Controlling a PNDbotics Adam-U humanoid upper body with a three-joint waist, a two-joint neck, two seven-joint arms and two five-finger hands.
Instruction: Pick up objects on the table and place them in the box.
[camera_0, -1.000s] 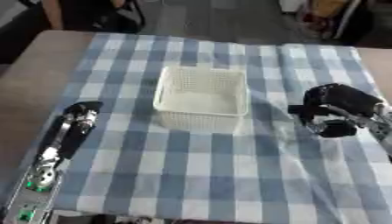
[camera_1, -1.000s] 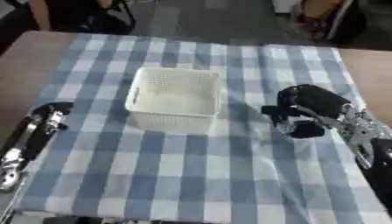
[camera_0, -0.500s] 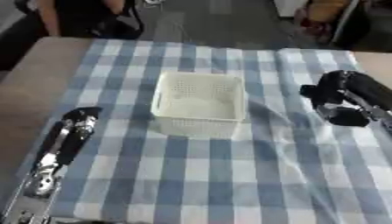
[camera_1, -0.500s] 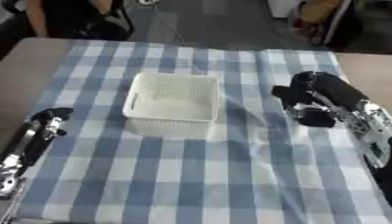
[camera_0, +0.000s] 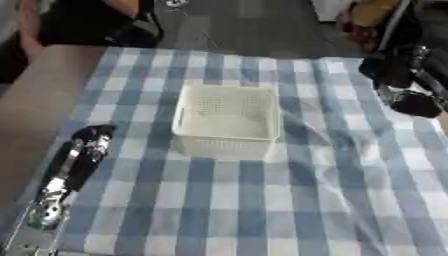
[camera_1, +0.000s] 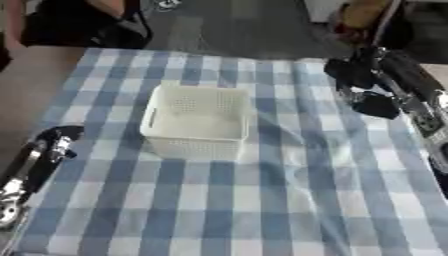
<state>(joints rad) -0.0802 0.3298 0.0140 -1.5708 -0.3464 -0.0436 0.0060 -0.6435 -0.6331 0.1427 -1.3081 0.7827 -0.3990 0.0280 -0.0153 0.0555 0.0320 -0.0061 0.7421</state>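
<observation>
At the far right of the table (camera_1: 52, 105), your right robot hand (camera_1: 363, 82) hangs with fingers curled; whether they hold anything you cannot tell from here, only something dark beneath. Swing across too low and you risk snagging the checked cloth (camera_1: 262, 200) or clipping the white box (camera_1: 197, 120), which sits mid-table, apparently empty. Your left robot hand (camera_0: 83, 145) lies outstretched at the near left.

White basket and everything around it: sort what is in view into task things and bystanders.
Task things:
- white basket, serving as the box; nothing shows inside it
- right robot hand, over the cloth's far right; a dark shape hangs under it, whether held I cannot tell
- left robot hand, resting near the left edge

Bystanders:
- blue checked tablecloth
- table
</observation>
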